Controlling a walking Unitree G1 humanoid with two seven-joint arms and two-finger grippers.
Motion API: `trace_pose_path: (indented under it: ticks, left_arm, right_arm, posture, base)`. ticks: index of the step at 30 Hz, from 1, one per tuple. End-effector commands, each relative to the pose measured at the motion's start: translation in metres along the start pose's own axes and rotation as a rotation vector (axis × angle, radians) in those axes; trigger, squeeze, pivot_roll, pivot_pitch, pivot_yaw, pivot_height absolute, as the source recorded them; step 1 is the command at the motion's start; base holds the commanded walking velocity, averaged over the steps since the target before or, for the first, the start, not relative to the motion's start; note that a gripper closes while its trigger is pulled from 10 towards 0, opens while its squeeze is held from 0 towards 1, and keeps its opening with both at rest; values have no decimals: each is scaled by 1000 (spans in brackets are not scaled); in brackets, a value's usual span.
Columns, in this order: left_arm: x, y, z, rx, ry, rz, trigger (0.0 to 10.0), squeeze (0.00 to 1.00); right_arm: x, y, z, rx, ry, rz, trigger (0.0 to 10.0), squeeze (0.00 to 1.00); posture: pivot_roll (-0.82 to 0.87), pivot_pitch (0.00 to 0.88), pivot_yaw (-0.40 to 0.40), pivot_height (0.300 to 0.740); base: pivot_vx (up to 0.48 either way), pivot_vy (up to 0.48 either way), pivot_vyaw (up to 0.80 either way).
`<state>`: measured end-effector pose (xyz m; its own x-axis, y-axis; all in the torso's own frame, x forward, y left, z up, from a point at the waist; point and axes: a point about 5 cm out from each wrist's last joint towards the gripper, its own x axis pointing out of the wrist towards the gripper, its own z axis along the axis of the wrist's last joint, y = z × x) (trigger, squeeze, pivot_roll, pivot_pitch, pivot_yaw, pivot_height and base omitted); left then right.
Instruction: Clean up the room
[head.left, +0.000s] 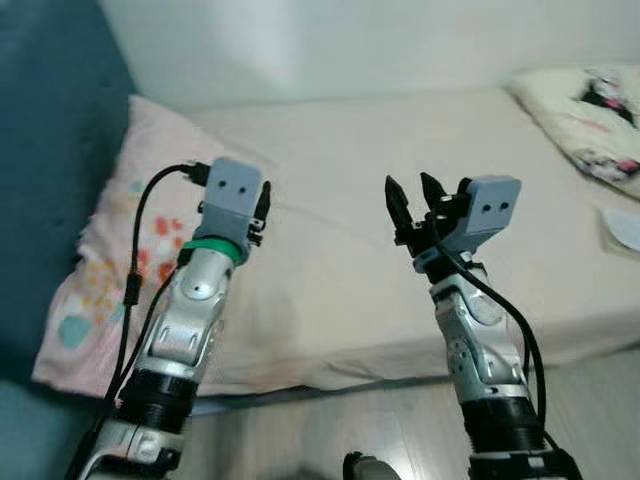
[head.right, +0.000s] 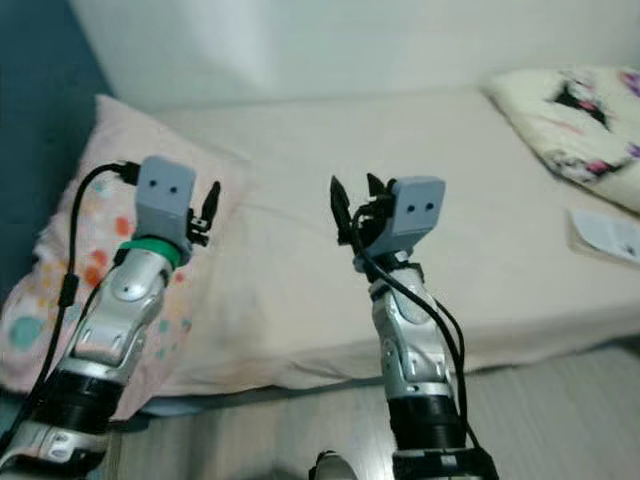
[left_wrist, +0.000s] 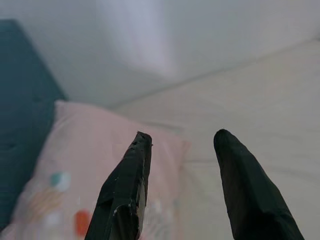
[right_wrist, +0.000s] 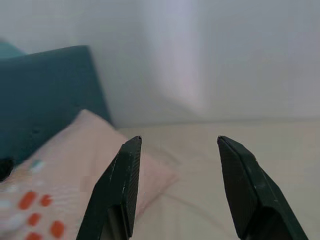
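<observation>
Approach step, nothing grasped. Left gripper (left_wrist: 177, 145) and right gripper (right_wrist: 177, 145) both raised over cream-sheeted bed (head.left: 400, 160), fingers spread, empty. Pale pink spotted fabric pillow (head.left: 110, 260) lies at bed's left end. Next, probably: reach left, pinch pillow edge.

pink pillow (head.left: 110, 250): soft matt cloth | bed sheet (head.left: 400, 180): smooth cloth | floor (head.left: 380, 420): pale, perhaps wood
</observation>
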<state>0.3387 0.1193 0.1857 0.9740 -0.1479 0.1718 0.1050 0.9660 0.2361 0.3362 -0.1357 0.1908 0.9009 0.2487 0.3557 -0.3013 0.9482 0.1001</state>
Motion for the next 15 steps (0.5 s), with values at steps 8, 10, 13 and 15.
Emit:
trace_pose_path:
  ticks: [8,10,13,15]
  left_arm:
    - [5,-13,9,12,-58,-49,10000,0]
    - [11,-24,16,-5,-85,-85,10000,0]
    - [14,-30,20,-13,-101,-107,10000,0]
    - [15,-32,23,-23,-109,-119,10000,0]
  right_arm:
    - [-9,-4,-15,94,33,-58,10000,0]
    - [-14,-9,-15,87,22,-88,10000,0]
    - [-17,-13,-13,78,17,-107,10000,0]
    - [-18,-16,-13,73,11,-115,10000,0]
  posture:
    - [-95,38,22,740]
    - [-122,35,37,740]
    - [-130,33,41,740]
    - [-139,31,46,740]
  base:
    - [0,0,0]
    - [0,0,0]
    - [0,0,0]
    - [0,251,0]
